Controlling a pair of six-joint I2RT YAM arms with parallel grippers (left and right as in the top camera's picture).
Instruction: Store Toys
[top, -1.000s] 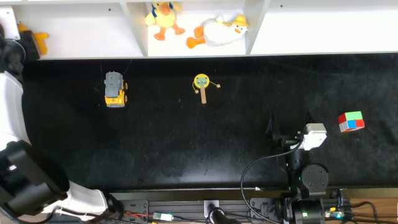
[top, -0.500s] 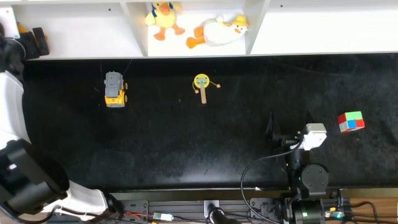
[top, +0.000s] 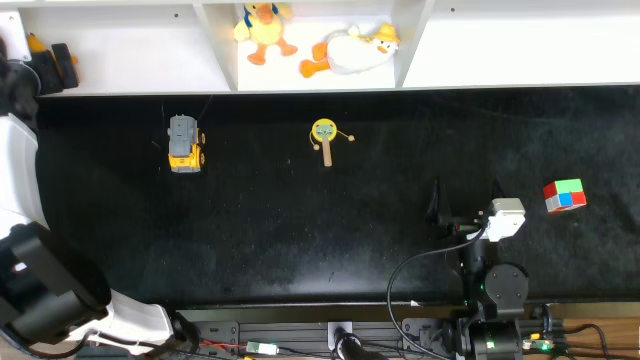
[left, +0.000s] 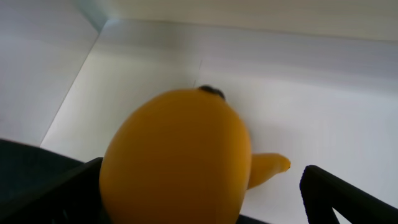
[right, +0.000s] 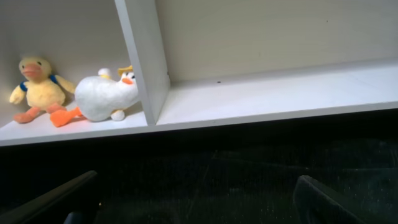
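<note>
Left wrist view: left claw (left: 200, 167) spread wide, with the yellow toy (left: 177, 155) between its fingers on the white shelf (left: 323, 106) floor. One finger stands clear of the toy; contact at the other cannot be told. Top view puts this claw in the shelf's upper-left compartment and adds the toy truck (top: 184, 143), rattle (top: 325, 135) and colour cube (top: 564, 195) on the black worktop (top: 300, 230). Right claw (top: 465, 200), lower right — fingers apart, holding nothing.
</note>
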